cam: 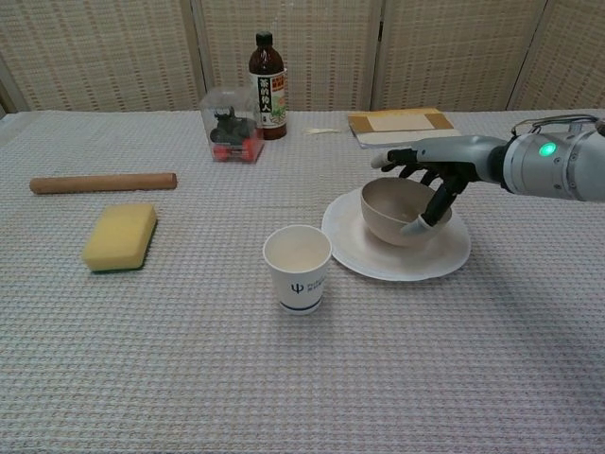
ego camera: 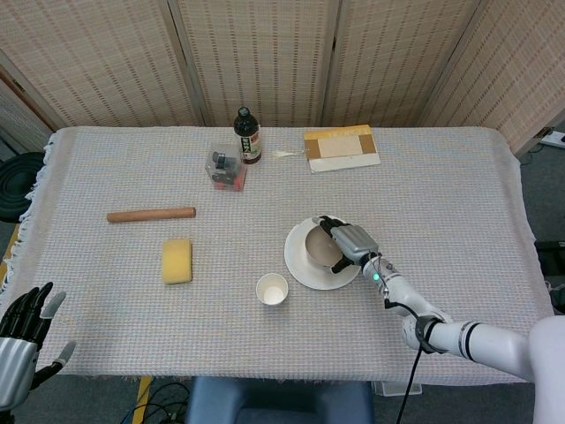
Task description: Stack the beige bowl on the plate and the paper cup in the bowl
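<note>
The beige bowl (ego camera: 320,246) (cam: 392,203) sits upright on the white plate (ego camera: 300,265) (cam: 359,251), right of the table's middle. My right hand (ego camera: 349,238) (cam: 435,165) grips the bowl's right rim, fingers reaching over the top and thumb against the outer wall. The paper cup (ego camera: 272,289) (cam: 297,267) stands upright on the cloth just left and in front of the plate, untouched. My left hand (ego camera: 22,340) hovers off the table's near left corner, fingers apart and holding nothing; the chest view does not show it.
A dark bottle (ego camera: 247,135) (cam: 267,85) and a clear box with a toy (ego camera: 225,169) (cam: 231,125) stand at the back. A wooden rolling pin (ego camera: 151,214) and a yellow sponge (ego camera: 177,261) lie to the left. A flat cardboard pad (ego camera: 341,147) lies at the back right.
</note>
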